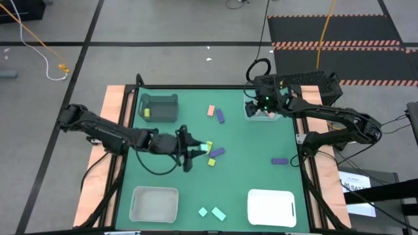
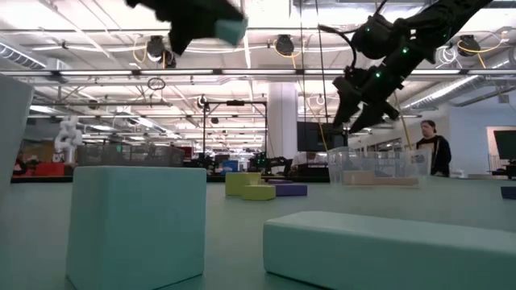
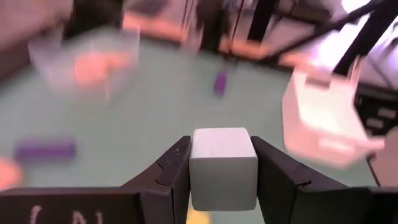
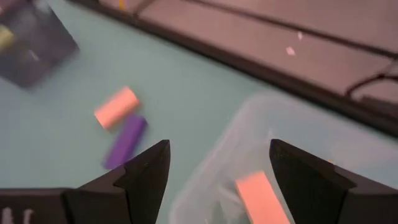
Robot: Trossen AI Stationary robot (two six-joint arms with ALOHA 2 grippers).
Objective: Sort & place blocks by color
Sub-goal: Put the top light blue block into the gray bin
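My left gripper [image 1: 198,151] is near the table's middle, shut on a mint teal cube [image 3: 222,165], which the low view shows high above the table [image 2: 231,30]. Under and beside it lie two yellow-green blocks [image 1: 211,161] and a purple bar [image 1: 217,152]. My right gripper [image 4: 217,155] hovers open over the clear bin [image 1: 258,112] at the far right; a salmon block [image 4: 261,199] lies inside that bin. A salmon block [image 1: 211,111] and a purple bar [image 1: 221,116] lie left of the bin. Two mint blocks [image 1: 212,213] lie near the front edge. My left gripper pinches the mint cube by two opposite side faces [image 3: 194,168] between its two fingers. The fingers come from the table's left, slanting a little downward. The cube is lifted clear of the table and sits square between the fingers.
A grey bin [image 1: 159,106] at the far left holds a yellow-green block [image 1: 147,113]. A light grey tub [image 1: 154,203] stands at the near left, a white bin [image 1: 272,207] at the near right. A lone purple bar [image 1: 279,160] lies near the right edge.
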